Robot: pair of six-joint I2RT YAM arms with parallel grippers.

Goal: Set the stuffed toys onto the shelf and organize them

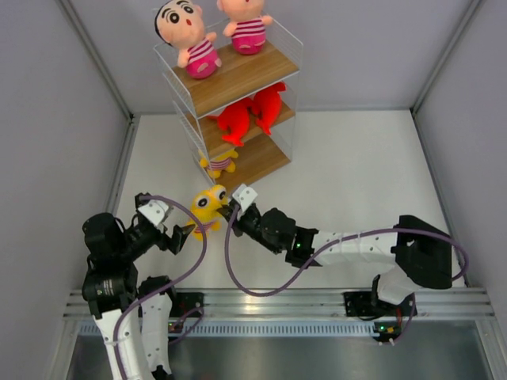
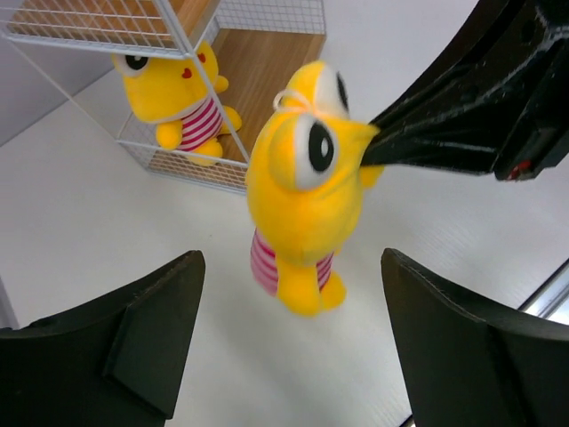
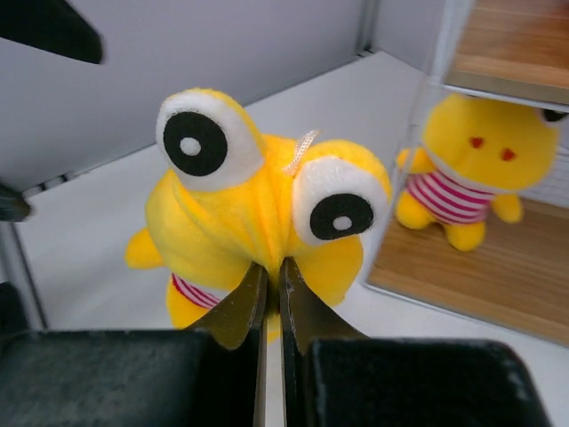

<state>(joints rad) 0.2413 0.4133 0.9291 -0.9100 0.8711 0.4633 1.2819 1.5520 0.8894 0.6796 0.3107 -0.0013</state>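
Note:
A yellow stuffed toy point(image 1: 209, 205) in a pink-striped shirt hangs above the table in front of the shelf point(image 1: 238, 75). My right gripper point(image 1: 225, 209) is shut on a pinch of plush on its head point(image 3: 249, 209). My left gripper point(image 1: 187, 230) is open just left of the toy. Its fingers point(image 2: 133, 338) stand wide apart beside the toy without touching it. Two boy dolls point(image 1: 188, 38) sit on the top board, two red sharks point(image 1: 249, 112) on the middle one, and another yellow figure point(image 1: 221, 162) on the bottom board.
The shelf's thin white wire frame point(image 2: 191, 53) stands close behind the hanging toy. Grey walls point(image 1: 55, 119) enclose the white table on the left, right and back. Both arms reach in together near the table's front left.

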